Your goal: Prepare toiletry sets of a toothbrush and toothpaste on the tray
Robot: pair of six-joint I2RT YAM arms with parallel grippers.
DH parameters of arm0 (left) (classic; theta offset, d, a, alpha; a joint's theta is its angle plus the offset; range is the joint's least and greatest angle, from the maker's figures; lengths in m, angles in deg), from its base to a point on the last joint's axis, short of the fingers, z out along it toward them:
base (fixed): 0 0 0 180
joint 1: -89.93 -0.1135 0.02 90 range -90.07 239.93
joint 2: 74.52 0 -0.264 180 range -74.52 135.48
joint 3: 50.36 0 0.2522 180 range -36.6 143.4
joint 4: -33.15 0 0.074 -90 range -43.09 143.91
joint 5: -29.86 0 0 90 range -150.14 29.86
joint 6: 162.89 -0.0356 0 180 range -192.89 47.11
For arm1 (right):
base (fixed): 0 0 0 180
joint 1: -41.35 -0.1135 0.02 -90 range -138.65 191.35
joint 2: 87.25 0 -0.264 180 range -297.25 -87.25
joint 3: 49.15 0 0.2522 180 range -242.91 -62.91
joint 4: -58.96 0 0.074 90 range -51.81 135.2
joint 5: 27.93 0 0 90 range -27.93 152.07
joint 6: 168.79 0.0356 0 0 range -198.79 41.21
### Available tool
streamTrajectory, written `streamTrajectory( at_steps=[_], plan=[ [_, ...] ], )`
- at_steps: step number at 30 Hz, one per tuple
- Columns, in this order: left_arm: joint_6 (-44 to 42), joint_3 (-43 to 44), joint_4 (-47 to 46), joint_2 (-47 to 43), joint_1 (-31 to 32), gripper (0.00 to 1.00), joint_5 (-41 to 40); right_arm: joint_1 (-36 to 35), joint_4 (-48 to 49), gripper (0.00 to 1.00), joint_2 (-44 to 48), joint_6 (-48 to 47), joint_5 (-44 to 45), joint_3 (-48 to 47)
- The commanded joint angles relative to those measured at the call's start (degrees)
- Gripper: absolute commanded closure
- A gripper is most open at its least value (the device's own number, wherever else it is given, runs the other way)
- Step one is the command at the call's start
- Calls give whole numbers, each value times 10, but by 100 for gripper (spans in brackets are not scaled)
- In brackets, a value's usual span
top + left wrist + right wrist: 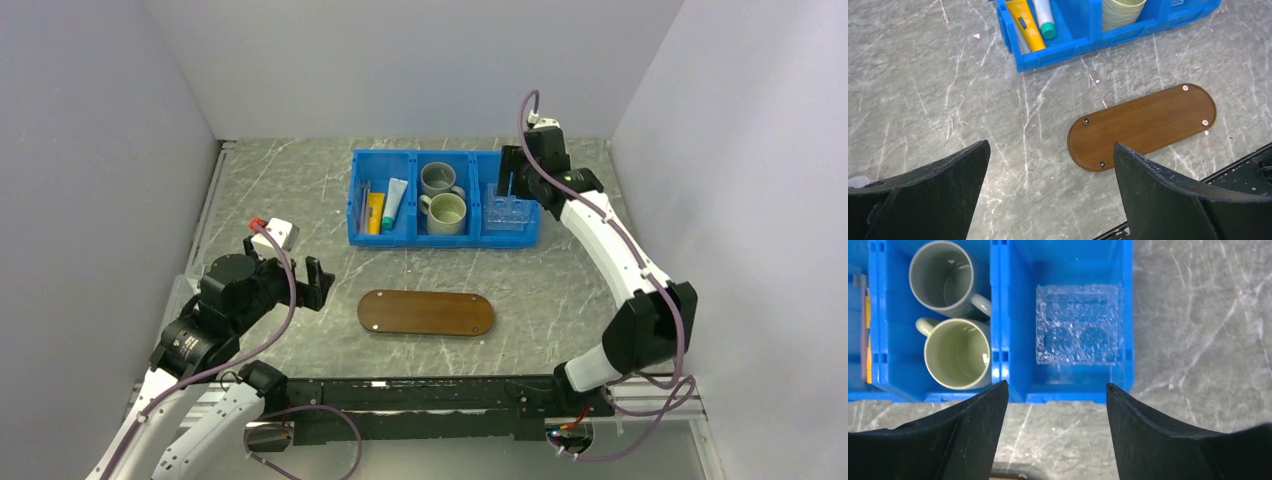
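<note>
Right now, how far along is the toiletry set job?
Nothing done: the tray is bare. The yellow tube, white tube and toothbrushes lie in the blue bin's left compartment. In hand: nothing; left gripper open near the tray, right gripper open above the clear holder. All placing is left.

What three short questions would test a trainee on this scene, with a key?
1. True or false: the wooden tray bears nothing yet.
2. Which compartment of the blue bin holds the mugs? A left, B middle, C right.
3. Fill in: the bin's right compartment holds a clear square ____.
Key: 1 true; 2 B; 3 holder.
</note>
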Motion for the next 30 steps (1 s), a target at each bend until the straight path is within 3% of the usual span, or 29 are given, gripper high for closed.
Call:
streamTrajectory(
  at_steps=[1, 5, 30],
  plan=[
    [-13, -20, -27, -22, 2, 1, -27, 12, 11, 31, -53, -26, -45, -63],
    [-11, -41, -41, -36, 2, 1, -24, 18, 16, 39, -94, -19, -55, -75],
    [-6, -47, -39, -38, 1, 1, -13, 20, 40, 46, -205, 39, 23, -60]
  ],
)
